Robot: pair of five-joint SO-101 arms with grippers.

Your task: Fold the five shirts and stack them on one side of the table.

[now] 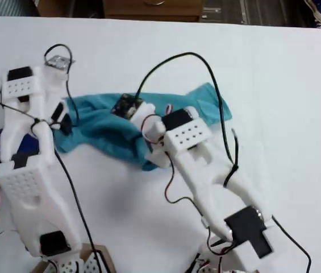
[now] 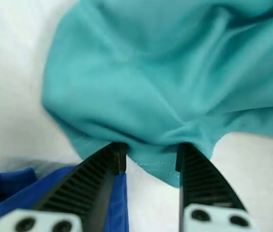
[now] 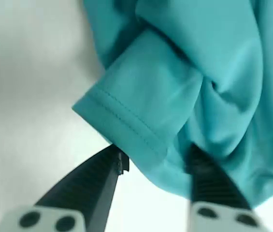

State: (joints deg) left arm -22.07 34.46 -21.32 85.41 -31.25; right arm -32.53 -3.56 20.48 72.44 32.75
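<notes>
The left gripper (image 2: 148,155) and right gripper (image 3: 158,159), both spread open, each straddle a hem of the teal shirt (image 1: 100,128) lying between them.

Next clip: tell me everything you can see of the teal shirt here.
The teal shirt looks like a soft, smooth knit. It lies crumpled and unfolded across the middle of the white table. One short sleeve with a stitched hem lies at the right tool, which is open and straddles the cloth. The left tool, also open, straddles a stitched hem edge at the other end, beside a dark blue shirt. Both arms cover parts of it in the high view.
</notes>
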